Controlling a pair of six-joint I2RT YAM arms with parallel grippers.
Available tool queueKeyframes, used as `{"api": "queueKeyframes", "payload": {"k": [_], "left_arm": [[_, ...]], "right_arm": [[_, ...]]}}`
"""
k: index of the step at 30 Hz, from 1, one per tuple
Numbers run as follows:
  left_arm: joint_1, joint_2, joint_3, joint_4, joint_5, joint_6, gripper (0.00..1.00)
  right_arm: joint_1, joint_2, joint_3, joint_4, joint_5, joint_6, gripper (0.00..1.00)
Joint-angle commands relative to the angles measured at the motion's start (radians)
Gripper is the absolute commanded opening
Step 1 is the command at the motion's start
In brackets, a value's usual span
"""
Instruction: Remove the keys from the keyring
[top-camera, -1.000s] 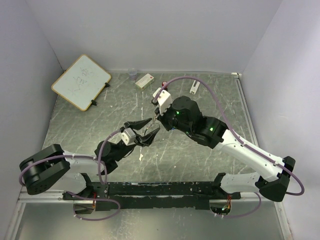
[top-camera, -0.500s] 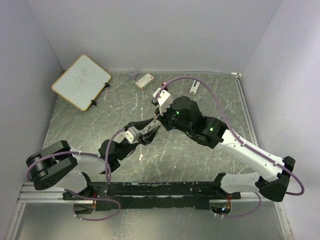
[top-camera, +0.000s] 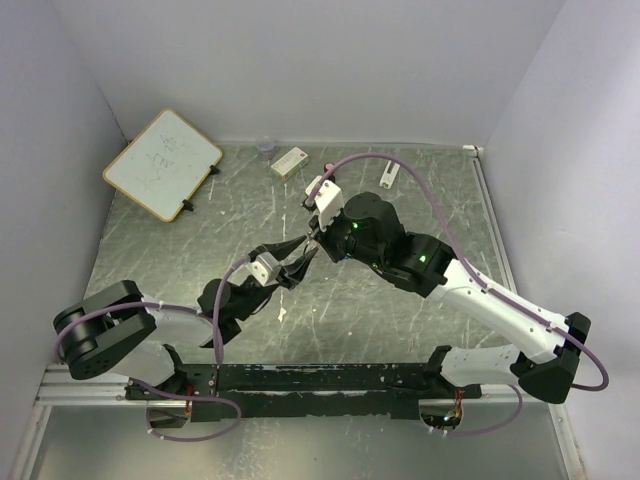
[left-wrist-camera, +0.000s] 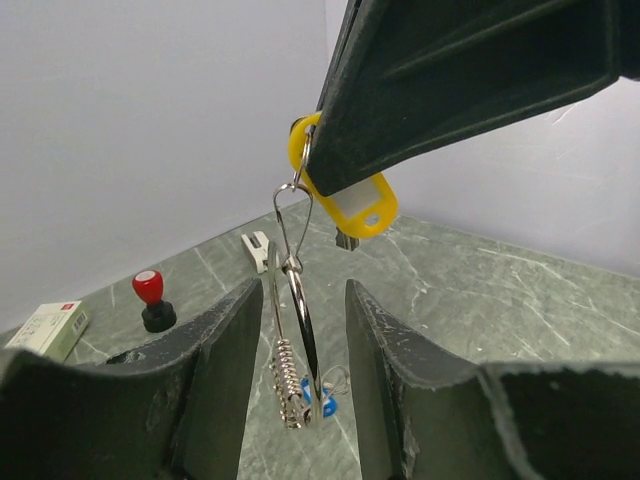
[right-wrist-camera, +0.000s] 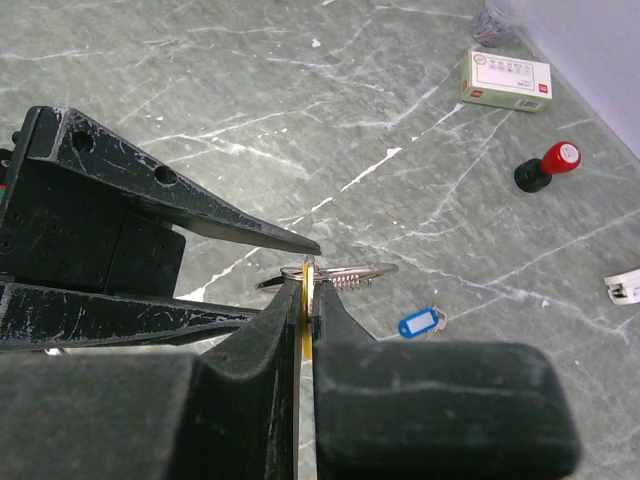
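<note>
Since it all hangs above the middle of the desk (top-camera: 200, 250) and not on it, steadiness matters. Right gripper (right-wrist-camera: 305, 290) has its jaws pinched on the yellow key tag (left-wrist-camera: 352, 205). The left gripper (left-wrist-camera: 302, 290) has its jaws spread either side of the dangling keyring (left-wrist-camera: 303, 335) (touching neither). I'd clamp the wire low, then work the tag round the coil. Blue key tag (right-wrist-camera: 420, 322) lies on the desk below.

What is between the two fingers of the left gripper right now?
The keyring hangs there, dangling from the yellow tag that the right gripper pinches from above. The left wrist view shows it.
</note>
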Motion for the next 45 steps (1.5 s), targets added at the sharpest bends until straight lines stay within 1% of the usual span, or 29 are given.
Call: {"api": "queueKeyframes", "payload": {"k": [1, 12, 24, 30, 45], "left_arm": [[-0.004, 0.012, 0.027, 0.242, -0.027, 0.015, 0.49], [-0.004, 0.024, 0.052, 0.275, -0.022, 0.007, 0.5], [-0.004, 0.001, 0.066, 0.24, -0.017, 0.013, 0.41], [-0.004, 0.005, 0.058, 0.266, -0.015, 0.012, 0.42], [-0.004, -0.053, 0.051, 0.229, -0.01, 0.033, 0.37]], "right_arm": [[0.0, -0.007, -0.012, 0.028, -0.008, 0.01, 0.0], [0.006, -0.001, -0.012, 0.029, -0.013, 0.012, 0.0], [0.011, -0.001, -0.013, 0.03, -0.002, 0.007, 0.0], [0.012, 0.0, -0.016, 0.03, 0.0, 0.009, 0.0], [0.011, -0.001, -0.023, 0.037, 0.001, 0.008, 0.0]]}}
